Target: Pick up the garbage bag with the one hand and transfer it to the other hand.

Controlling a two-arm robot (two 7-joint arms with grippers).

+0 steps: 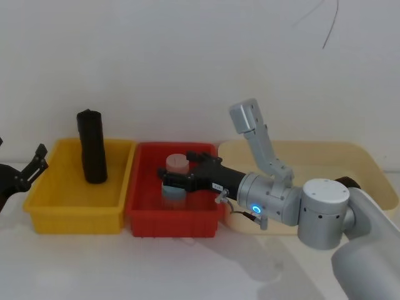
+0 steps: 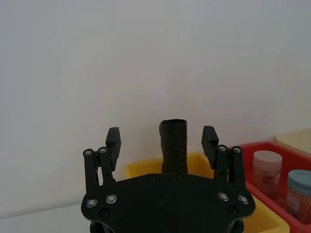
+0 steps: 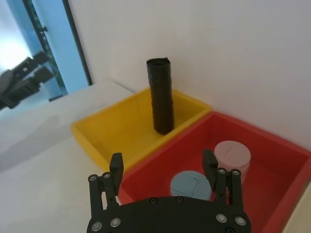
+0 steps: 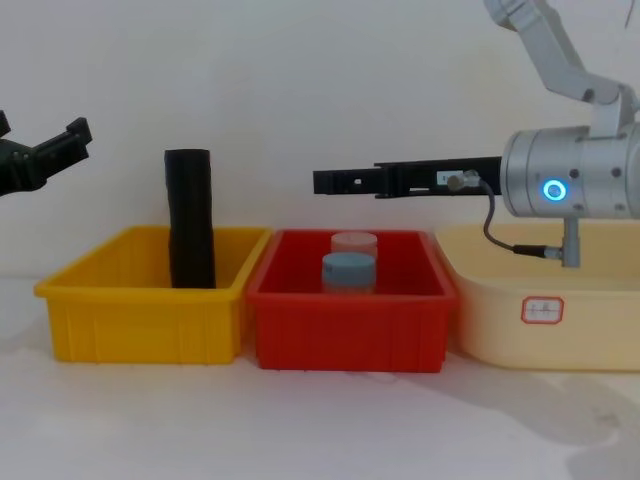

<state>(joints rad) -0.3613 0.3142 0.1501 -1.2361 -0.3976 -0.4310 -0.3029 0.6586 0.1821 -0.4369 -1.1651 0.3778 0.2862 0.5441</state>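
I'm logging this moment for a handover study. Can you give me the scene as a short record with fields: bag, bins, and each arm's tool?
bag: black garbage bag roll stands upright in the yellow bin, untouched
red bin: holds a pink-lidded jar and a blue-lidded jar
cream tray: right of the red bin
left tool: open, in the air left of the yellow bin, apart from the bag
right tool: open, empty, above the red bin and its jars
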